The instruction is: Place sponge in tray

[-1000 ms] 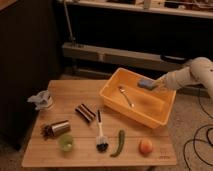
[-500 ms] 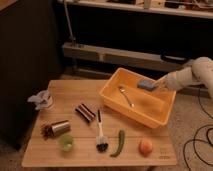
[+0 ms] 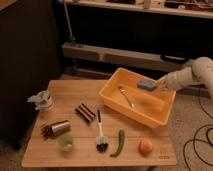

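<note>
- Nearest, along the front edge of the wooden table [image 3: 80, 152], lie a small green cup [image 3: 65, 142], a dish brush [image 3: 100, 135] with dark bristles, a green chili pepper [image 3: 119, 143] and an orange-red round fruit [image 3: 145, 146].
- A little further back on the left lies a metal can [image 3: 57, 128] on its side, with a dark brown ribbed bar [image 3: 85, 112] beside it toward the middle.
- At the table's left edge stands a crumpled pale wrapper or cup [image 3: 41, 100].
- The yellow tray [image 3: 111, 98] sits on the right part of the table, set at an angle, with a metal spoon [image 3: 126, 96] lying on its floor.
- The sponge [image 3: 146, 85] is a small blue block, flat and roughly rectangular, paler on top. It is by the middle of the tray's far long side, at about rim height, above the inside of the tray rather than down on its floor.
- The gripper [image 3: 161, 83] reaches in from the right on a white arm [image 3: 192, 75], just past the tray's far rim. The sponge sits at its tip, on the side facing the tray's middle, touching or very nearly so; I cannot tell whether the claw is clamped on it or spread apart.
</note>
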